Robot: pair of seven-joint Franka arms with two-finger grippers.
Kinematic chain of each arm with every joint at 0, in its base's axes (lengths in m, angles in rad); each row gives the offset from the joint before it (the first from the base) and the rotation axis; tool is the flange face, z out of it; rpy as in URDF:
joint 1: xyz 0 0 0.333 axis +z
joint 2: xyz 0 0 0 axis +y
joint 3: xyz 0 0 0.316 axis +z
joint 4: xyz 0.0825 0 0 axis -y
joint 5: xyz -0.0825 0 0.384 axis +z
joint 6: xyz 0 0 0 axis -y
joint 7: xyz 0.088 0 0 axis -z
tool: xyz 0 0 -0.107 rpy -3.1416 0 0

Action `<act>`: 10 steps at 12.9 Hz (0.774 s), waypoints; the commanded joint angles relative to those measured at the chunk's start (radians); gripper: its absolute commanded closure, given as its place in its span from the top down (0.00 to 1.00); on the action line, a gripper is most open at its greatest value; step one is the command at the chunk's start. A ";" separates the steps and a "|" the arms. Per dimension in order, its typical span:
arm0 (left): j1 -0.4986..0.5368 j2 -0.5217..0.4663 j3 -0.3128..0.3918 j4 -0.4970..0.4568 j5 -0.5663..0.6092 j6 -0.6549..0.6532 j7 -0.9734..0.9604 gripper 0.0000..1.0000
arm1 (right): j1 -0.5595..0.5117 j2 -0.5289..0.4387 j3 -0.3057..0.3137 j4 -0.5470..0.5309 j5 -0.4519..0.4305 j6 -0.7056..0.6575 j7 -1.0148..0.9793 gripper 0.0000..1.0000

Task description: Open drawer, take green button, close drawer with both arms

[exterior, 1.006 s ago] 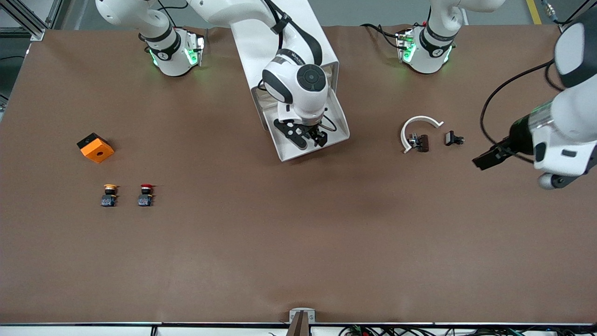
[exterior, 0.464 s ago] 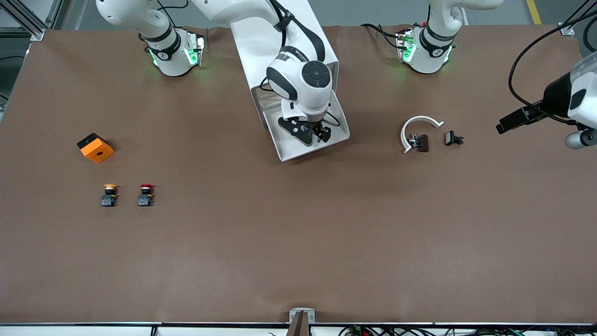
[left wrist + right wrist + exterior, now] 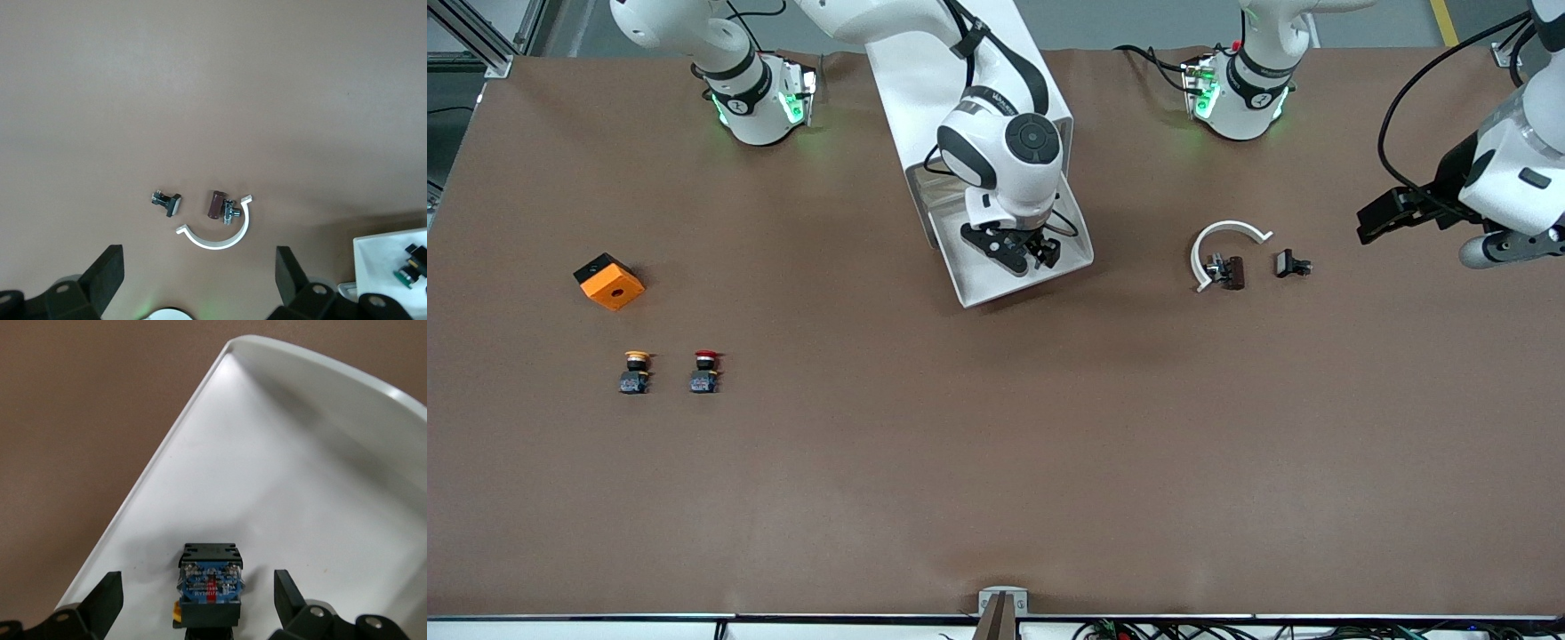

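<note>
The drawer (image 3: 969, 289) stands pulled out at the foot of the white cabinet (image 3: 925, 80). My right gripper (image 3: 1024, 253) is down in it, open. In the right wrist view the drawer floor (image 3: 320, 467) is white, and the button's black body with a blue label (image 3: 210, 583) lies between the two spread fingers (image 3: 100, 603) of the right gripper (image 3: 198, 603), untouched. Its green cap shows only in the left wrist view (image 3: 404, 273), at the drawer's corner (image 3: 380, 253). My left gripper (image 3: 1383, 213) is open and empty over the left arm's end of the table; it also shows in its own wrist view (image 3: 200, 280).
A white half ring (image 3: 1223, 240), a brown part (image 3: 1232, 271) and a small black part (image 3: 1291, 264) lie between drawer and left gripper. Toward the right arm's end lie an orange block (image 3: 609, 281), an orange-capped button (image 3: 635, 372) and a red-capped button (image 3: 705, 372).
My left gripper has swung up and back toward the arms' bases at its end of the table. My right gripper has shifted slightly deeper into the drawer, toward the cabinet.
</note>
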 commanded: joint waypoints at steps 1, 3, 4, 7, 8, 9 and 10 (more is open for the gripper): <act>0.034 -0.068 -0.022 -0.062 0.009 0.017 0.061 1.00 | 0.005 0.012 -0.006 0.021 -0.001 -0.003 -0.010 1.00; 0.052 -0.092 -0.024 -0.079 0.008 0.019 0.129 1.00 | 0.002 0.012 -0.006 0.021 -0.003 -0.003 -0.010 1.00; 0.054 -0.105 -0.024 -0.095 0.008 0.026 0.157 1.00 | 0.002 0.012 -0.006 0.021 -0.004 -0.003 -0.010 1.00; 0.022 -0.158 -0.007 -0.134 0.008 0.057 0.162 1.00 | -0.001 0.012 -0.006 0.021 -0.004 -0.003 -0.008 1.00; 0.020 -0.145 -0.001 -0.137 0.005 0.074 0.162 1.00 | -0.001 0.012 -0.006 0.024 -0.003 -0.003 -0.010 1.00; 0.019 -0.139 -0.007 -0.137 0.005 0.077 0.162 1.00 | 0.000 0.012 -0.006 0.026 -0.003 -0.003 -0.010 1.00; 0.017 -0.135 -0.009 -0.137 0.005 0.079 0.162 1.00 | 0.003 0.012 -0.006 0.026 -0.004 -0.003 -0.014 0.93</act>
